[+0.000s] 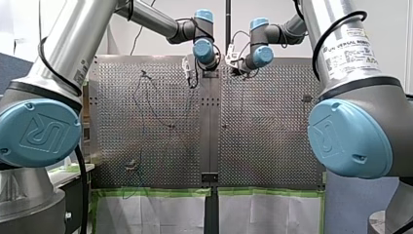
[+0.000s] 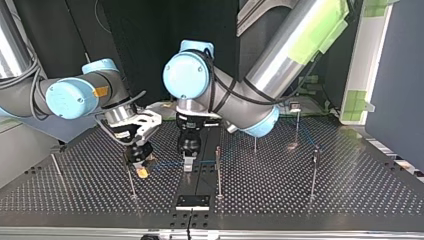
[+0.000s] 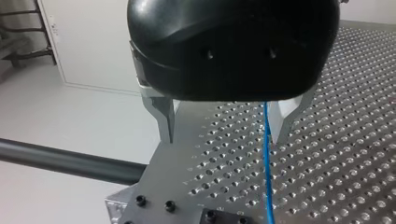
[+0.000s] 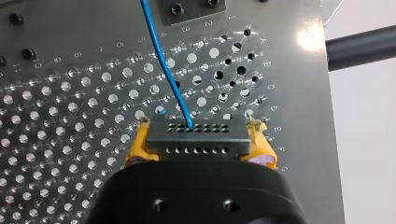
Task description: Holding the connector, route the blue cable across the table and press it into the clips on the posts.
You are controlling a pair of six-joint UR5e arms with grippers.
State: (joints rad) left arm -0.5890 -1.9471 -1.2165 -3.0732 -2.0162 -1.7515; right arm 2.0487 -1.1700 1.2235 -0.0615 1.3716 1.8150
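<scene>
clamped between the yellow pads (image 4: 140,142) of my right gripper (image 2: 142,169), right up against the right wrist lens, sits the connector (image 4: 195,137): a flat black block, matte, with two neat rows of small holes on its face. that gripper is closed firmly on it, one pad on each short end. the blue cable (image 4: 163,60), thin and smooth with a slight bend, leaves the block's far edge and runs straight ahead of the fingers over the shiny perforated table (image 4: 70,116).

my left gripper (image 3: 223,137) stands wide apart, holding nothing. the cable passes through its gap lengthwise, well off centre, just beside one bare metal finger (image 3: 164,116)'s partner; whether they touch i cannot tell.

from the top view the cable's long axis lies crosswise between the two grippers, low over the table, and the nearest slim steel post (image 2: 218,170) stands just beyond my left gripper, so my left arm is the closer one. its clip is too small to make out.
</scene>
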